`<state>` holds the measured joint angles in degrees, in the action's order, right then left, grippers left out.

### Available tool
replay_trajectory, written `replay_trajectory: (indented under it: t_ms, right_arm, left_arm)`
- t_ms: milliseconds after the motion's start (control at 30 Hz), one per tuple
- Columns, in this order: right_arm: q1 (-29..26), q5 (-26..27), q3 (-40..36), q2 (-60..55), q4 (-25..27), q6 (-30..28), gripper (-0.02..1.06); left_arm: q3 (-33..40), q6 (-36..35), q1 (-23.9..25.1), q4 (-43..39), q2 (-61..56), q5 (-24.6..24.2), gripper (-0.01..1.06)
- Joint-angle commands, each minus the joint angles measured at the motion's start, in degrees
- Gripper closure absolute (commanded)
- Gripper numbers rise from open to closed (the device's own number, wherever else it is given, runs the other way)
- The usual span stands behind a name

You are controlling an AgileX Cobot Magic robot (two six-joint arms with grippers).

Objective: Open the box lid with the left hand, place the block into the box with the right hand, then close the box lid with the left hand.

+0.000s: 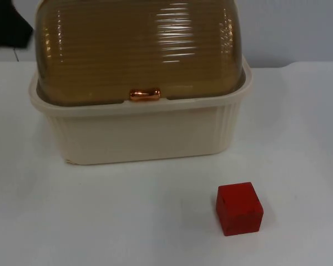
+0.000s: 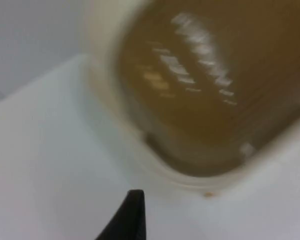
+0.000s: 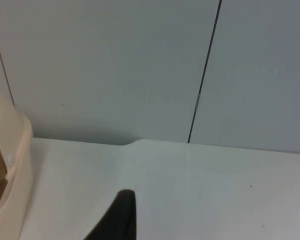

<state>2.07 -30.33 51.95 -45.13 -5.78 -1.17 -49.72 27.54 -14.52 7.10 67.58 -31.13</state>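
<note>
Left gripper (image 2: 132,220) beside box (image 1: 139,130) (lid (image 1: 139,50) down), holding nothing

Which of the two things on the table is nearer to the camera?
The red block; it lies in front of the cream box, whose amber lid is closed.

Looks like a lab test bench. Plain white table (image 1: 299,138), ending at a grey partition wall (image 3: 115,65) with seams.
</note>
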Motion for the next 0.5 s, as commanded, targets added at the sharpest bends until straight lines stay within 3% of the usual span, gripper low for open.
replay_trajectory:
  t_ms: [0, 33, 67, 233, 267, 400, 433, 467]
  right_arm:
    - [-0.10, 0.61, 0.31, 0.29, -0.81, -0.34, 0.00]
    - [-0.10, 0.49, 0.31, 0.29, -1.76, -0.34, 0.00]
    - [-0.10, 0.49, 0.31, 0.29, -1.76, -0.34, 0.00]
    - [-0.10, -0.01, 0.31, 0.29, -2.02, -0.34, 0.00]
    - [-0.10, -0.01, 0.31, 0.29, -2.02, -0.34, 0.00]
    - [-0.10, 0.01, 0.31, 0.29, -2.92, -0.34, 0.00]
    - [-0.10, 0.01, 0.31, 0.29, -2.92, -0.34, 0.00]
    - [-0.10, 0.01, 0.31, 0.29, -2.92, -0.34, 0.00]
  left_arm:
    - [-0.23, 2.31, -2.99, -0.64, 1.85, -1.25, 0.02]
    - [-0.23, 3.91, -6.19, -3.67, 3.58, -1.86, 0.02]
    - [-0.23, 3.91, -6.19, -3.67, 3.58, -1.86, 0.02]
    - [-0.23, 2.79, -18.47, -26.11, 8.84, -1.55, 0.02]
    - [-0.23, 2.79, -18.47, -26.11, 8.84, -1.55, 0.02]
    - [-0.23, -12.76, -26.32, -46.97, 13.05, 1.58, 0.02]
    - [-0.23, -12.76, -26.32, -46.97, 13.05, 1.58, 0.02]
    - [-0.23, -20.38, -28.10, -52.44, 14.49, 1.87, 0.02]
